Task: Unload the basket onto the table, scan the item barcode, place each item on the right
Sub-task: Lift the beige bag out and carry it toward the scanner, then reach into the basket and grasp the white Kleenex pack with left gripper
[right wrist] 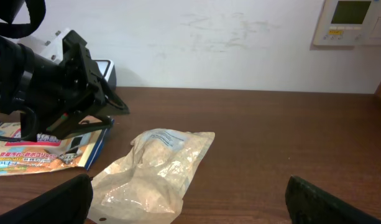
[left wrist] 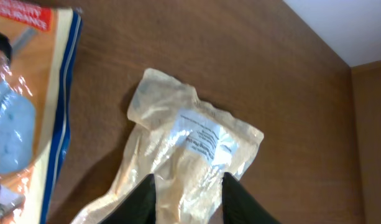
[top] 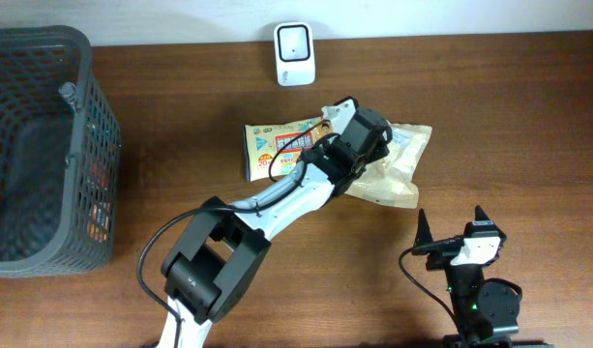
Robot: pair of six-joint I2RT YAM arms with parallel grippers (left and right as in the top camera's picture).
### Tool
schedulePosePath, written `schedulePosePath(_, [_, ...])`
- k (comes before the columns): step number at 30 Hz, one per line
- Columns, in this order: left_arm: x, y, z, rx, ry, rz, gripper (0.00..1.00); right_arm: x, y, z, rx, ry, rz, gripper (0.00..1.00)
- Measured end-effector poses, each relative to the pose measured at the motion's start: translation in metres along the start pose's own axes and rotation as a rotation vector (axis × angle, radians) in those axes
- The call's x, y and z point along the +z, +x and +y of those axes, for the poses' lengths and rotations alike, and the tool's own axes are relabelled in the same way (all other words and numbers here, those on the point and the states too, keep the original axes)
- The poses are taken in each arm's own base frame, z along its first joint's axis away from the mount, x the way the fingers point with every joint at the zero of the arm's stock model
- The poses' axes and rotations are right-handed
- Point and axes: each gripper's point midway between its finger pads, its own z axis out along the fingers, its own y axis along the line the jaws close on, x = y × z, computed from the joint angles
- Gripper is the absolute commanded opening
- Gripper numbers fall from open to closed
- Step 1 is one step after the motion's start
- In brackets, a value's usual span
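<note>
A brown wooden table [top: 528, 106] fills the overhead view. A dark mesh basket [top: 95, 179] stands at its left edge. The left arm [top: 277, 203] reaches from the lower left of the frame up to the centre of the table. There the left gripper [left wrist: 189, 182] hangs over the near end of a tan pouch [top: 404, 159], its jaws parted and gripping nothing. In the left wrist view the two dark fingers [left wrist: 145, 199] stand apart at the bottom edge and the pouch shows in the gap between them.

The pouch, crinkled and filled with pale grain-like matter, lies flat on the table right of centre, with a white printed label [left wrist: 206, 140] facing up. No barcode can be made out on it. Just to its left lies a colourful snack packet [top: 267, 145], printed side up. The arm's wrist covers the place where the two would meet, so contact cannot be told.

The right gripper [top: 452, 227] sits at the lower right of the overhead frame, well apart from the pouch, its jaws spread wide and empty. A white barcode scanner [top: 294, 53] stands upright at the top centre, against the back edge of the table, with its window toward the table. It is apart from both the packet and the pouch.
</note>
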Motion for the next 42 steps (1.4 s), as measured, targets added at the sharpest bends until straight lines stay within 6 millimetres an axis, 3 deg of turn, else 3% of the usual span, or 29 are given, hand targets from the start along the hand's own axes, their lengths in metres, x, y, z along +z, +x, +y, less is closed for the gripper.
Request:
schedulePosePath(6, [-0.002,-0.018,0.003,0.131,-0.001,-0.04,0.41,0.0,0.0,0.0,0.0,0.0,0.0,0.99])
schedulePosePath(7, [-0.004,-0.022,0.003,0.155,-0.003,-0.044,0.57,0.0,0.0,0.0,0.0,0.0,0.0,0.99])
schedulePosePath(8, [-0.017,-0.034,0.0,0.229,-0.004,-0.056,0.65,0.0,0.0,0.0,0.0,0.0,0.0,0.99])
schedulePosePath(9, [-0.027,-0.043,-0.004,0.274,0.0,-0.068,0.67,0.0,0.0,0.0,0.0,0.0,0.0,0.99])
schedulePosePath(11, [-0.061,-0.06,-0.01,0.377,-0.006,-0.069,0.75,0.0,0.0,0.0,0.0,0.0,0.0,0.99])
schedulePosePath(13, [-0.111,-0.083,-0.022,0.474,0.006,-0.103,0.82,0.0,0.0,0.0,0.0,0.0,0.0,0.99])
schedulePosePath(15, [-0.19,-0.114,-0.032,0.562,0.023,-0.169,0.92,0.0,0.0,0.0,0.0,0.0,0.0,0.99])
schedulePosePath(16, [-0.216,-0.122,-0.028,0.578,0.011,-0.18,0.95,0.0,0.0,0.0,0.001,0.0,0.0,0.99])
schedulePosePath(18, [-0.263,-0.14,-0.007,0.584,-0.036,-0.204,1.0,0.0,0.0,0.0,0.0,0.0,0.0,0.99])
schedulePosePath(20, [-0.316,-0.168,0.036,0.536,-0.136,-0.254,0.99,0.0,0.0,0.0,0.0,0.0,0.0,0.99])
schedulePosePath(22, [-0.348,-0.187,0.065,0.483,-0.207,-0.304,0.99,0.0,0.0,0.0,0.0,0.0,0.0,0.99])
schedulePosePath(25, [-0.418,-0.22,0.125,0.349,-0.359,-0.446,0.98,0.0,0.0,0.0,0.0,0.0,0.0,0.99])
schedulePosePath(28, [-0.49,-0.237,0.18,0.226,-0.536,-0.602,0.9,0.0,0.0,0.0,0.0,0.0,0.0,0.99])
schedulePosePath(31, [-0.538,-0.243,0.219,0.143,-0.693,-0.696,0.9,0.0,0.0,0.0,0.0,0.0,0.0,0.99])
schedulePosePath(32, [-0.543,-0.244,0.227,0.129,-0.72,-0.7,0.88,0.0,0.0,0.0,0.001,0.0,0.0,0.99])
schedulePosePath(34, [-0.545,-0.253,0.244,0.1,-0.758,-0.699,0.7,0.0,0.0,0.0,0.0,0.0,0.0,0.98])
schedulePosePath(35, [-0.542,-0.259,0.256,0.082,-0.775,-0.685,0.69,0.0,0.0,0.0,0.0,0.0,0.0,0.99])
schedulePosePath(36, [-0.536,-0.263,0.265,0.068,-0.78,-0.667,0.74,0.0,0.0,0.0,0.0,0.0,0.0,0.99])
schedulePosePath(38, [-0.504,-0.271,0.293,0.055,-0.769,-0.547,0.82,0.0,0.0,0.0,0.0,0.0,0.0,0.99])
schedulePosePath(42, [-0.441,-0.269,0.344,-0.002,-0.759,-0.27,0.8,0.0,0.0,0.0,0.0,0.0,0.0,0.99])
